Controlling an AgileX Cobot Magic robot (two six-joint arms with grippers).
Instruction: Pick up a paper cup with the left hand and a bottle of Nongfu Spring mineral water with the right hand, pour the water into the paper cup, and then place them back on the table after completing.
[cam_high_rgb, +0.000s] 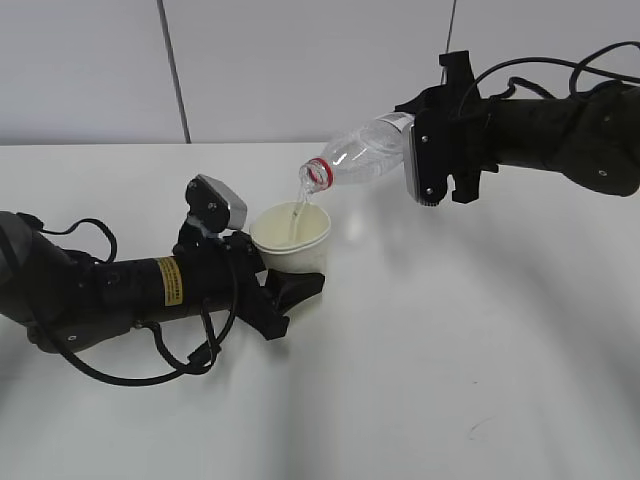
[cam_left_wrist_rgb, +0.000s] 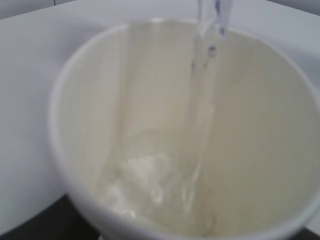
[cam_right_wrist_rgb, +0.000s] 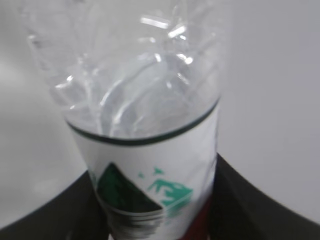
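The left hand's gripper (cam_high_rgb: 290, 290) is shut on a cream paper cup (cam_high_rgb: 291, 240) and holds it upright just over the white table (cam_high_rgb: 450, 380). The right hand's gripper (cam_high_rgb: 430, 150) is shut on a clear water bottle (cam_high_rgb: 365, 153) with a red neck ring, tilted mouth-down to the left above the cup. A thin stream of water (cam_high_rgb: 299, 208) falls from the bottle mouth into the cup. In the left wrist view the cup (cam_left_wrist_rgb: 100, 100) fills the frame, with the water stream (cam_left_wrist_rgb: 202, 100) pooling at its bottom. In the right wrist view the bottle (cam_right_wrist_rgb: 145, 150) shows a white label with green mountains between black fingers (cam_right_wrist_rgb: 250, 200).
A grey wall with a vertical seam (cam_high_rgb: 175, 70) stands behind the table. Black cables (cam_high_rgb: 150, 375) loop beside the left arm, and more cables (cam_high_rgb: 560, 65) run above the right arm. The camera module (cam_high_rgb: 220, 200) sits just left of the cup.
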